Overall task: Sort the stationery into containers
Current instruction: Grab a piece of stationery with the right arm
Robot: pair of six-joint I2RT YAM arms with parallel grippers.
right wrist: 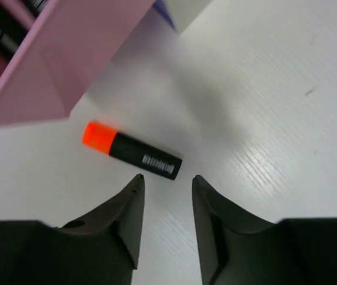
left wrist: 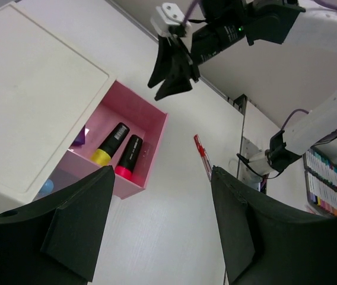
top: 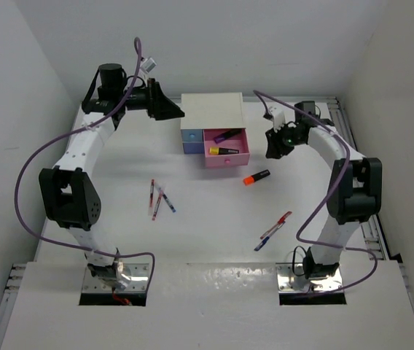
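Note:
The white cabinet (top: 211,109) stands at the back with its pink drawer (top: 229,160) pulled out. Inside lie a purple highlighter (top: 227,135) and a yellow highlighter (left wrist: 110,144) beside a pink highlighter (left wrist: 130,156). An orange highlighter (top: 256,177) lies on the table just right of the drawer. My right gripper (right wrist: 167,178) hangs open right above the orange highlighter (right wrist: 133,152), holding nothing. My left gripper (top: 167,109) hovers open and empty at the cabinet's left corner. Three pens (top: 156,198) lie at left, and a red and a blue pen (top: 275,230) at right.
A small light-blue drawer (top: 191,135) and a blue one (top: 191,148) below it sit shut left of the pink drawer. Walls close in the table on the left, back and right. The pink drawer's wall (right wrist: 67,65) is near my right fingers.

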